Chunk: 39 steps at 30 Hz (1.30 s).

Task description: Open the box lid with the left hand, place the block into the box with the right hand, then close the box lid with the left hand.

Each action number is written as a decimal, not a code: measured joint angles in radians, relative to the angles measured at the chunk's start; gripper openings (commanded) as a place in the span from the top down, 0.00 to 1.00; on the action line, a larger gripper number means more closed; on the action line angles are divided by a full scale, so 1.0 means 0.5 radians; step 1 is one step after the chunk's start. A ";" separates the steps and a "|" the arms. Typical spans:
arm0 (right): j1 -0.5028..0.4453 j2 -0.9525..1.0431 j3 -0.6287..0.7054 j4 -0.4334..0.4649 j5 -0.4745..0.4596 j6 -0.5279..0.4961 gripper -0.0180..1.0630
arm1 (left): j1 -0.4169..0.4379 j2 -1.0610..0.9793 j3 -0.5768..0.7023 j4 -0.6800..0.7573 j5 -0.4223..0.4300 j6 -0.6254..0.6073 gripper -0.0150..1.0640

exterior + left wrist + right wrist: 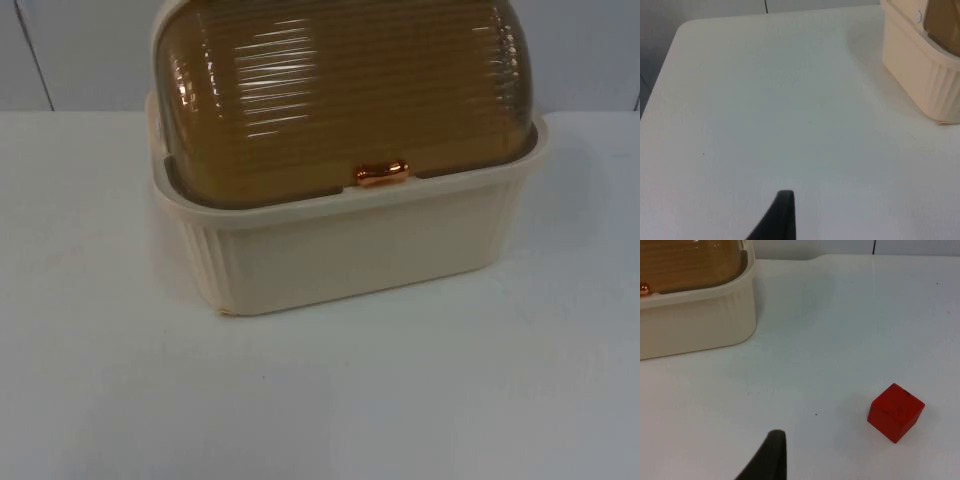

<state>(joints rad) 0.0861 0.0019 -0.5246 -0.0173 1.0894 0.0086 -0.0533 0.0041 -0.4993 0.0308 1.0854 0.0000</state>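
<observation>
Red block (895, 412), matte cube, is seen on the white table (100, 350), clear of the right gripper's fingertip (771, 455). Cream ribbed box (350, 250) is shut by an amber ribbed lid (340, 90). Finger state cannot be told for either gripper.

No legible text, label, brand mark, number or sign is found on any surface inspected. The cream box (350, 250) carries only moulded ribbing, its amber lid (340, 90) only horizontal ridges, and the copper-coloured handle (382, 174) is unmarked. The visible faces of the red block (895, 412) are plain. The white desk (320, 400) bears no markings.
</observation>
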 measured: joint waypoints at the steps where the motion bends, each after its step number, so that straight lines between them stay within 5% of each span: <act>1: 0.000 0.000 0.000 0.000 0.000 0.000 0.01 | 0.000 0.000 0.000 0.000 0.000 0.000 0.01; 28: 0.000 0.000 0.000 0.000 0.000 0.112 0.01 | 0.000 0.000 0.000 0.051 -0.006 -0.021 0.01; 39: 0.000 0.481 -0.474 0.000 -0.047 0.161 0.01 | 0.000 0.422 -0.347 0.180 -0.374 -0.190 0.01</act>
<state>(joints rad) 0.0861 0.2424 -0.7618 -0.0173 1.0661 0.0891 -0.0533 0.2149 -0.6727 0.1208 0.8984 -0.0952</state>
